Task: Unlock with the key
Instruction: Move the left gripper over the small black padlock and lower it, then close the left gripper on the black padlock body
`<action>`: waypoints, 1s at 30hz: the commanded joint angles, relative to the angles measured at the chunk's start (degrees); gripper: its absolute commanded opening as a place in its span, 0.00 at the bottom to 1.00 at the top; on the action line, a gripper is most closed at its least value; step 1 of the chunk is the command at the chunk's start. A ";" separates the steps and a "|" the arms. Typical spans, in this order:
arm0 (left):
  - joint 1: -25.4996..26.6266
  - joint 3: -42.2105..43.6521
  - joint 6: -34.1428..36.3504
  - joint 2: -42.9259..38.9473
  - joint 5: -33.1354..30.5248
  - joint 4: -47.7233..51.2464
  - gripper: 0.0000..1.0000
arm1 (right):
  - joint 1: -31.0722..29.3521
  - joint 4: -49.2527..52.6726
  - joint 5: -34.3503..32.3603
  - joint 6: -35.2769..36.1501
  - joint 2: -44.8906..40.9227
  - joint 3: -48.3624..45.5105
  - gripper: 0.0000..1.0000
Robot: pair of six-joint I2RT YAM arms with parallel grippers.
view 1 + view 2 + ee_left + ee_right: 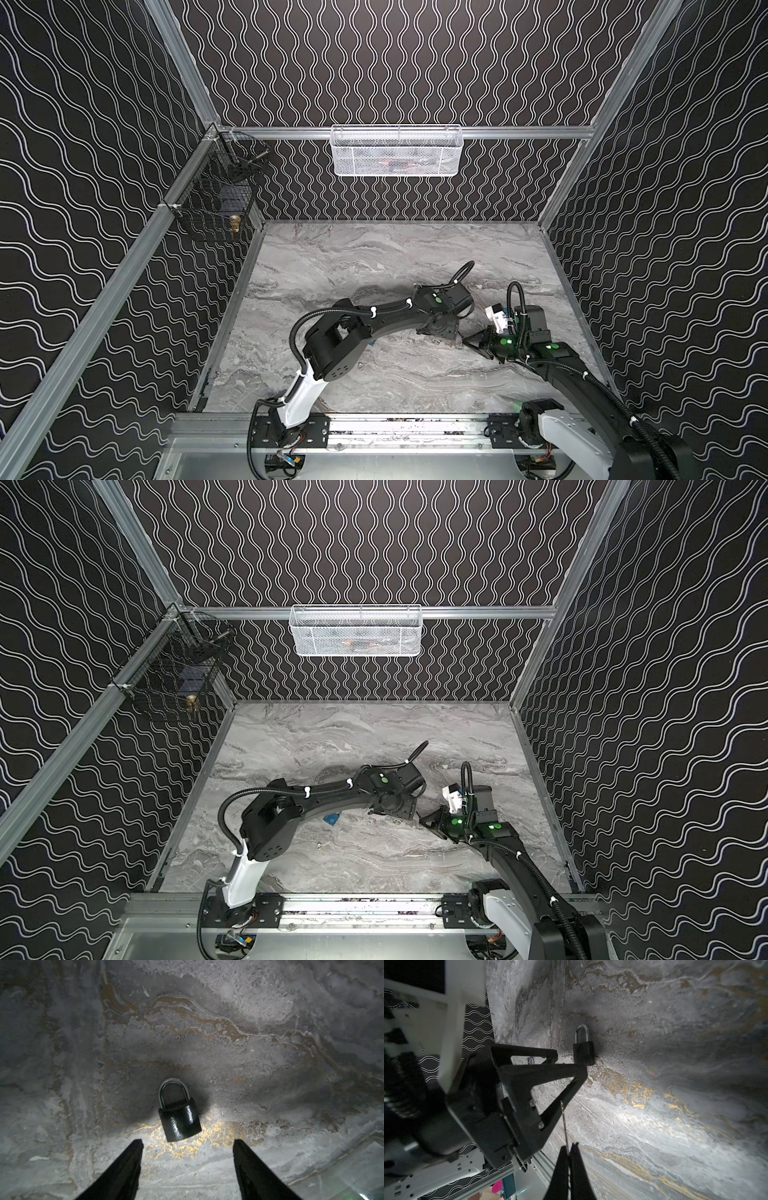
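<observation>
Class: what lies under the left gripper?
A black padlock lies on the marble tabletop beneath the open left gripper. Its keyhole is hidden; in both top views the left arm covers the padlock.

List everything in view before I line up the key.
padlock: 1, black with silver shackle, on the table before the left gripper.
key: 1, silver, seen edge-on, in the right gripper.
blue tag: 1, blue, mid-table.
small metal bit: 1, silvery, on the table, too small to identify.
white mesh basket: 1, white, rear rail, contents unclear.
black wire baskets: apparently 2, black, left rail; brass piece in one.
table: 1, grey marble, floor of the cell.
left gripper: 1, black, jaws open.
right gripper: 1, black, jaws shut on the key.
</observation>
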State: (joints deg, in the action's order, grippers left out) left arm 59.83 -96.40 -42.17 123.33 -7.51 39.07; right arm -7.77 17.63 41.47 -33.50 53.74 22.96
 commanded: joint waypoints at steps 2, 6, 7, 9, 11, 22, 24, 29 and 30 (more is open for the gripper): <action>0.11 -1.83 -3.19 2.55 -1.98 2.59 0.72 | 0.68 -0.30 1.63 2.09 0.72 0.27 0.00; 0.09 -2.20 -6.06 4.16 -2.97 2.57 0.71 | 1.54 -0.33 2.77 2.49 0.92 0.33 0.00; 0.11 -2.53 -6.51 4.67 -3.33 2.91 0.70 | 1.62 -0.23 2.82 2.68 0.84 0.33 0.00; 0.11 -3.15 -7.30 5.48 -3.56 3.27 0.69 | 1.86 -0.22 2.90 2.80 0.80 0.26 0.00; 0.11 -3.03 -8.16 6.06 -3.96 3.02 0.68 | 2.05 -0.05 3.13 3.05 1.04 0.24 0.00; 1.21 -1.26 -9.37 5.11 -5.77 4.19 0.61 | 2.41 0.74 3.61 4.05 1.24 0.68 0.00; 1.25 -0.69 -9.11 5.02 -5.59 4.48 0.59 | 2.41 0.68 3.82 4.15 1.75 0.83 0.00; 1.23 1.81 -9.37 3.66 -5.29 3.60 0.51 | 2.42 0.03 4.73 4.11 2.29 1.08 0.00; 1.16 1.94 -9.18 3.48 -5.07 3.47 0.50 | 2.41 0.37 4.76 4.47 2.41 1.35 0.00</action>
State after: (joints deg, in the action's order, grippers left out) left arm 61.01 -95.50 -50.15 126.74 -15.77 38.74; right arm -5.34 18.09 44.93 -30.15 55.90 23.51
